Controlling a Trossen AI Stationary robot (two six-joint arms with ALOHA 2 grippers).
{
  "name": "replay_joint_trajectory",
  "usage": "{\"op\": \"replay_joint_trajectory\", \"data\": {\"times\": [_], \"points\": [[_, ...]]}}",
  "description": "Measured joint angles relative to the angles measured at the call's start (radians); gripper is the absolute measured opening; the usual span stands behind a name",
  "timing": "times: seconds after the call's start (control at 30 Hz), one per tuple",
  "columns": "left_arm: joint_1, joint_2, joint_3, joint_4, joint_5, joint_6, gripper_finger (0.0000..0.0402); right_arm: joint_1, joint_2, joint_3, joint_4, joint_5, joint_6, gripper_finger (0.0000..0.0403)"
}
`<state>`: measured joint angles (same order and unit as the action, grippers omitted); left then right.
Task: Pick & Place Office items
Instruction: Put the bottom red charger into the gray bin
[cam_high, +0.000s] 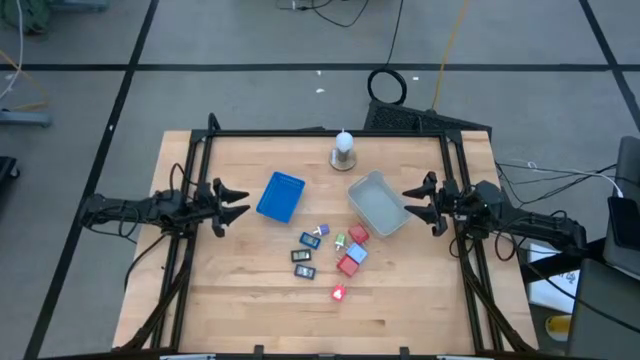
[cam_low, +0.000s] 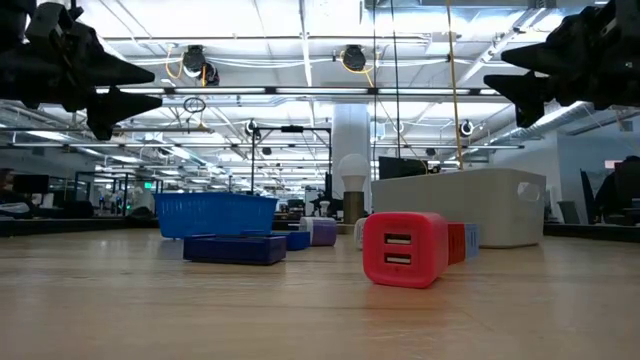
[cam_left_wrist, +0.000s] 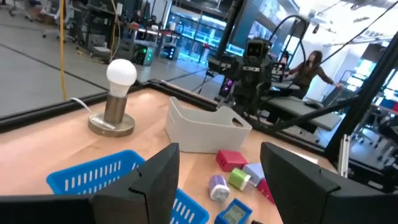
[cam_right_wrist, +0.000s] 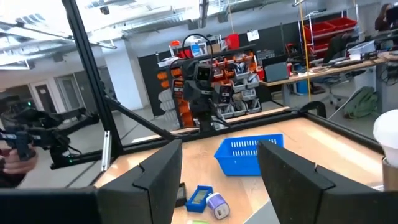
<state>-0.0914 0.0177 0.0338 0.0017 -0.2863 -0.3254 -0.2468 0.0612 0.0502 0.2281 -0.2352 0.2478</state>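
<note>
In the high view, the office items (cam_high: 335, 255) lay clustered at lower centre of the desk (cam_high: 240, 300), none yet binned. Nearest the front edge sat a lone red block (cam_high: 338, 293). Behind the cluster stood the blue basket (cam_high: 281, 196) and grey tray (cam_high: 378, 203). The left hand (cam_high: 236, 204), fingers wide, hovered at centre left; the right hand (cam_high: 417, 205), also wide, at centre right. The cluster lay below and between them, judged slightly nearer the right hand.

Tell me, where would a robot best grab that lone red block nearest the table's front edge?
Probably from straight above, closing across its two flat side faces. The red block sits apart from the other pieces, so there is room for fingers on both sides. In the low view it is boxy with flat sides. Both tools, left and right, wait open at the table's sides.
</note>
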Motion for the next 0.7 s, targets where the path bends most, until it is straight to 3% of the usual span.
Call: {"op": "replay_joint_trajectory", "data": {"times": [0.43,0.7], "points": [[0.0,0.001,0.0,0.005,-0.109,0.103,0.0228,0.0,0.0,0.0,0.0,0.002,-0.032,0.0201],[0.0,0.002,0.0,0.004,-0.096,0.096,0.0227,0.0,0.0,0.0,-0.001,0.002,-0.051,0.0201]]}}
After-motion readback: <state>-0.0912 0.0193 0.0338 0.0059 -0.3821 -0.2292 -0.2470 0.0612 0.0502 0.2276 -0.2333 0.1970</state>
